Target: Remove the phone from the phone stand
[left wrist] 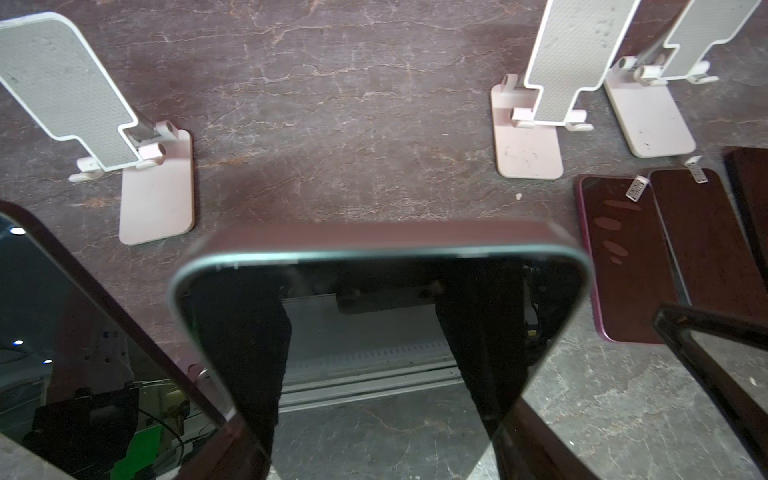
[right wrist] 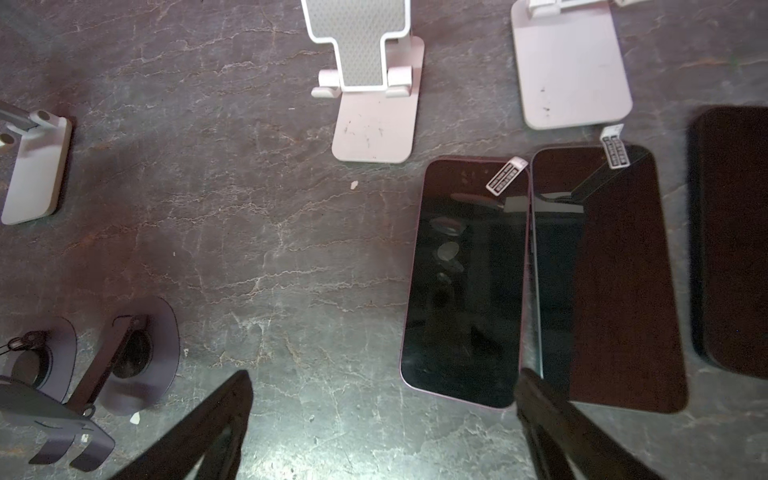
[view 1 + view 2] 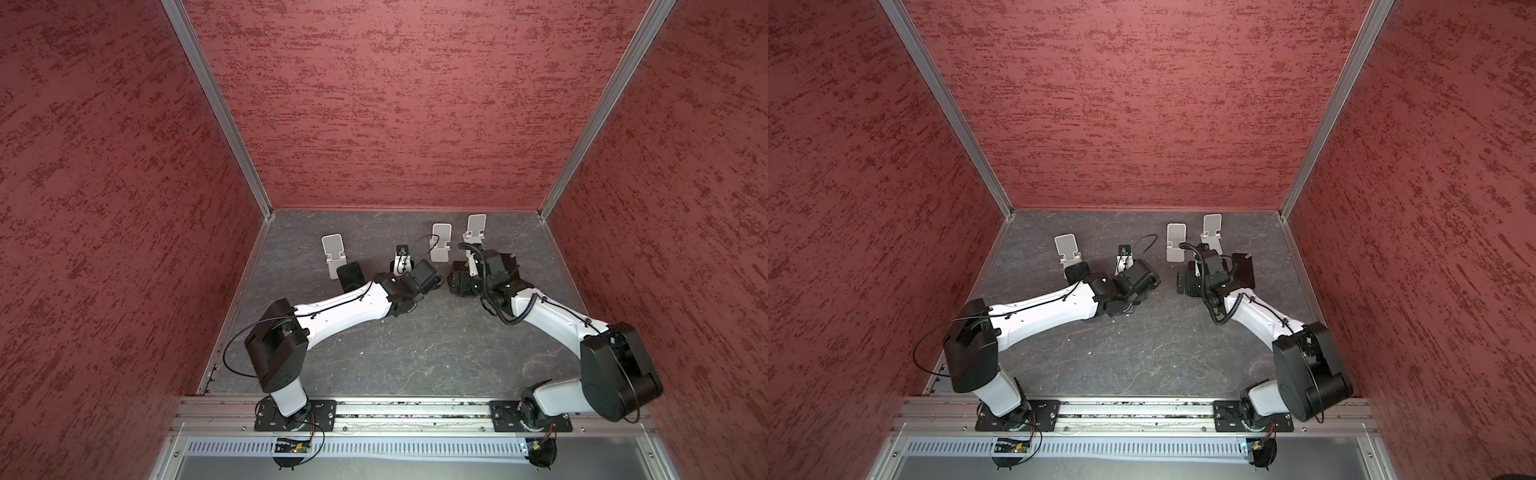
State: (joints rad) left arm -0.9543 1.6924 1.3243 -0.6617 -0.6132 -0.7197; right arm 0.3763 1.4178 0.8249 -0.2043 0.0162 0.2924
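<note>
Visibility is my main headache here. On the left wrist cam the phone (image 1: pixel 374 324) fills most of the view. The left gripper (image 1: pixel 380 428) has narrowed onto its edges and is holding it. The fingers are mostly hidden behind it, so what I get is their reflection in the dark screen. Just beside the gripper a pink hinged scrap of what may be the phone stand (image 1: pixel 195 372) peeks out, and I can't tell if the phone is clear of it. In both top views the wrist covers that spot. A spare phone (image 1: pixel 75 340) on the gripper's left is cut off by the frame.

The right gripper (image 2: pixel 384 376) is spread wide with nothing in it, hovering over the tabletop (image 2: pixel 249 232). By one finger (image 2: pixel 557 428) lie a pink-edged phone (image 2: pixel 465 282) and a tabbed phone (image 2: pixel 611 282), touching side by side. A darker phone (image 2: pixel 735 241) further out is cropped. Ahead of the gripper are a pale stand (image 2: pixel 374 108) and a cropped stand (image 2: pixel 569 70). Off its other finger there's a greyish shape (image 2: pixel 83 374) I can't make out.

The surface is dark grey with pale veins and a few crumbs. Mottled red walls (image 3: pixel 395 104) and aluminium posts (image 3: pixel 216 108) box it in.
</note>
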